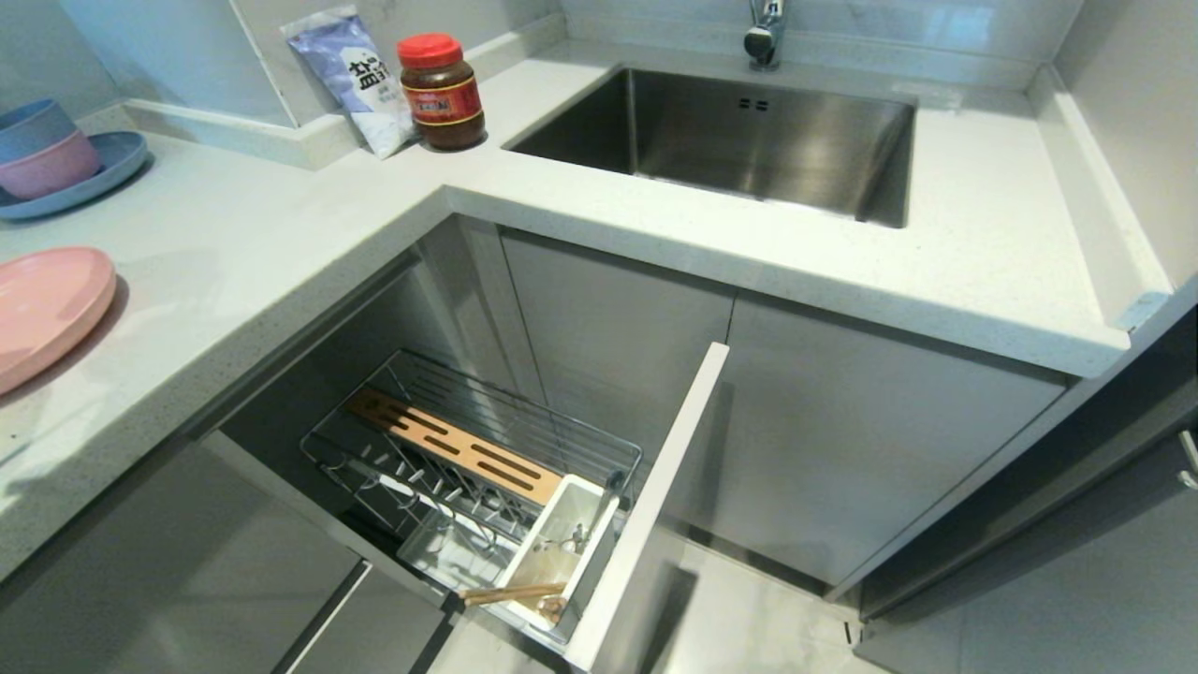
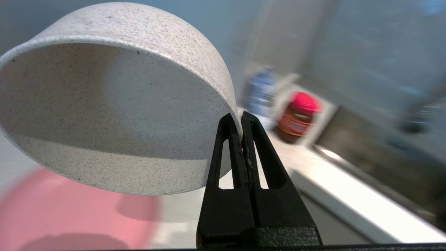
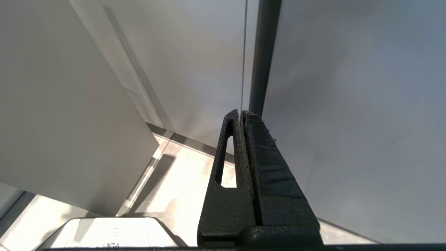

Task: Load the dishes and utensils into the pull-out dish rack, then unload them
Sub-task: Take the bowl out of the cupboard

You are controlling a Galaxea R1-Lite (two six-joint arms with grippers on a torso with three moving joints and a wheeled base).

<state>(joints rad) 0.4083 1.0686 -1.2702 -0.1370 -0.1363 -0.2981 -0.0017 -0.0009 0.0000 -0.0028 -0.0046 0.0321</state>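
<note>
left gripper (image 2: 241, 120): one cream-white bowl (image 2: 104, 101) is being pinched by the rim; one pink plate (image 2: 69, 216) is lying beneath | right gripper (image 3: 241, 113): fingers are being pressed together, empty

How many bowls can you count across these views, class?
3: a blue bowl stacked in a pink bowl on the blue plate at the counter's far left; a speckled cream bowl pinched by the left hand.

The pink plate (image 1: 42, 309) runs off the head view's left edge, as do the stacked bowls (image 1: 37, 150) on the blue plate (image 1: 89, 183). In the left wrist view the red-lidded jar (image 2: 298, 118) and pouch (image 2: 261, 90) blur — labels unreadable — and the bowl (image 2: 115, 101) hides the desk behind.
</note>
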